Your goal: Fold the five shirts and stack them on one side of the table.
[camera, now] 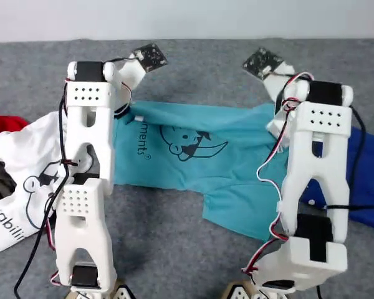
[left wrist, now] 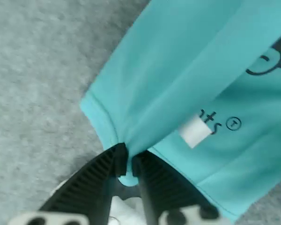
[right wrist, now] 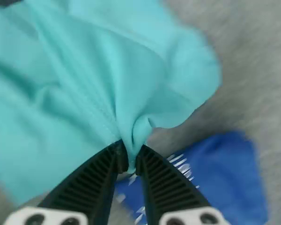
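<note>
1. Left end effector [left wrist: 124, 157]: pinching one edge of the teal shirt [camera: 193, 162].
2. Right end effector [right wrist: 129, 157]: pinching the opposite edge.
3. Teal shirt: spans the table [camera: 162, 249] centre, partly hidden by both arms.
4. White shirt [camera: 25, 156], blue shirt [camera: 368, 180]: cut off at the frame edges.
</note>
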`<action>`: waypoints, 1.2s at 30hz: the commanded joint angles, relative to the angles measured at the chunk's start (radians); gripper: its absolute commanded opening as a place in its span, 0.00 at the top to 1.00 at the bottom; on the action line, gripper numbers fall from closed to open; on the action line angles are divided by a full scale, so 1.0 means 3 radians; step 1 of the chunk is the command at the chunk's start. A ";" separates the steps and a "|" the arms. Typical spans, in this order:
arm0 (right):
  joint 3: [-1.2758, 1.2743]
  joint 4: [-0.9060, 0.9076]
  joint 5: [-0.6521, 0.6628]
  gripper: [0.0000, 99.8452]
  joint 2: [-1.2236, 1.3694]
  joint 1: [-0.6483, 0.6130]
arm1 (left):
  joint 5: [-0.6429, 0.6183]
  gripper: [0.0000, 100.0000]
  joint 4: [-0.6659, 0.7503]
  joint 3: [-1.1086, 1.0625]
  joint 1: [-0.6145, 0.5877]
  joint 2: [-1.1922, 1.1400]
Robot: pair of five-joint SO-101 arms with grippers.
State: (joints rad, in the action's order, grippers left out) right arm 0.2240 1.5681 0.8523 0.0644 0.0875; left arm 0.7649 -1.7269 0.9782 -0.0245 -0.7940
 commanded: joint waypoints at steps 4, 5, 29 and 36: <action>-0.0015 0.0775 -0.0102 0.99 -0.0330 -0.0023 | 0.0210 0.99 -0.0097 -0.0540 -0.0031 0.0378; -0.0082 0.0775 -0.0143 0.99 -0.0396 -0.0013 | 0.0240 0.99 -0.0097 -0.0652 -0.0031 0.0425; -0.2603 0.0734 -0.0153 0.99 -0.2396 -0.0141 | 0.0460 0.99 -0.0097 -0.1701 -0.0240 0.0614; -0.2736 0.0529 -0.0164 0.99 -0.2396 -0.0141 | 0.0348 0.94 -0.0082 -0.1629 -0.0271 0.0609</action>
State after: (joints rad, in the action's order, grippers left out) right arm -0.6045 1.7415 0.8155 -0.6214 0.0476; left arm 0.8861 -1.7269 0.4641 -0.0921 -0.6882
